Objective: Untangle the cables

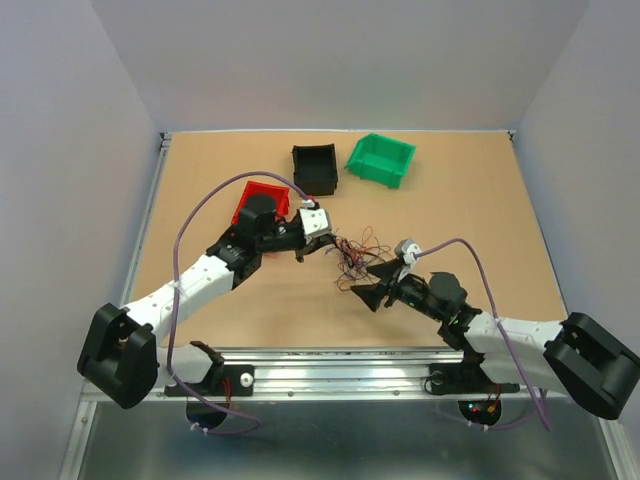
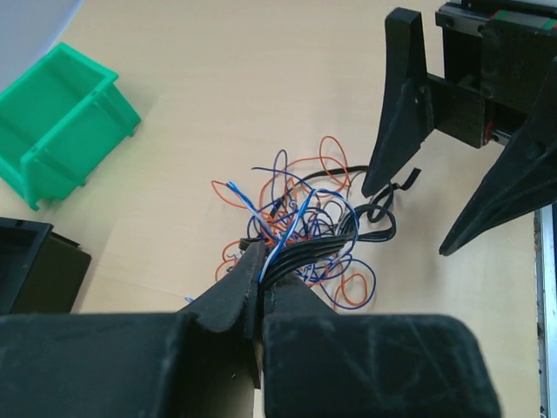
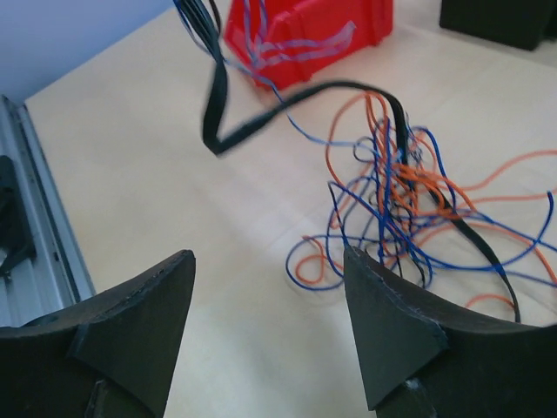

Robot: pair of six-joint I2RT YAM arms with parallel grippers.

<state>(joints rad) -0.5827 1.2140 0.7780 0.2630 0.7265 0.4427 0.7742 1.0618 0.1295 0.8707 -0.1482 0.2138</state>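
Cables [image 2: 296, 222] pinched in left tool [image 2: 261, 266]; right tool [image 3: 268, 261] spread wide. Best grab one loose loop, pull gently apart.

Pale grey walls [image 1: 350, 60] enclose a tan, perhaps wooden table [image 1: 480, 230], evenly lit.

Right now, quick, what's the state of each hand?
Left hand: closed, pinching the cables.
Right hand: open, holding nothing.

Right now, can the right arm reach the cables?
Probably yes: the right gripper stands open facing the cables, with only table between. The left gripper is shut on their far side.
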